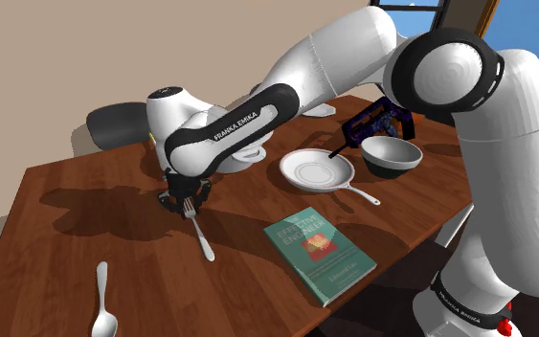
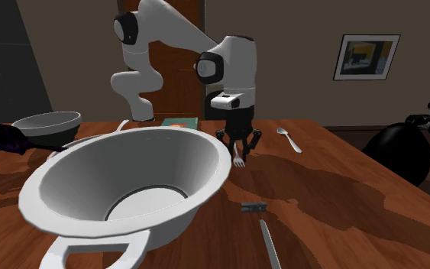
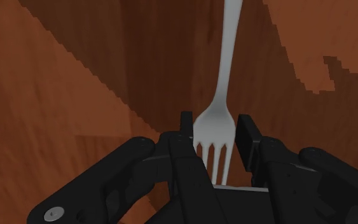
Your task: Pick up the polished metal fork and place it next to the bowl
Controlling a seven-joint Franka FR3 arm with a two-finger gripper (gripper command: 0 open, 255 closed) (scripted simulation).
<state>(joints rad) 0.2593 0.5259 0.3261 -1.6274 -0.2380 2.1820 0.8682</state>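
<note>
1. End effector (image 3: 215, 122): its fingers (image 3: 185, 130) stand narrowly apart, one against each side of the fork (image 3: 226, 63) at the head, just above the tines. I read this as a clasp on the fork. The fork lies flat on the desk (image 1: 76, 206), not yet lifted.
2. Fork location: middle of the desk, with the handle pointing toward the edge where a spoon (image 1: 102, 302) lies. The bowl (image 1: 392, 158) sits near the desk edge at the shoulder view's right, well apart from the fork.
3. The grip is at the head, so the long handle overhangs on one side. Expect it to sag or swivel. Lift straight up and slowly, and confirm the handle leaves the wood before travelling.
4. Route: a frying pan (image 1: 315, 172) lies between fork and bowl, its rim just beside the bowl. A book (image 1: 320, 251) lies near the pan's handle. Carry the fork high enough to clear the pan's rim.
5. Set-down: choose bare wood beside the bowl, away from the pan. Lower until the fork is flat, then release.
6. Containers:
   - Bowl: dark outside, pale inside, nothing seen in it.
   - Pan: empty.
   - Large white two-handled pot (image 2: 129, 164): empty.
</note>
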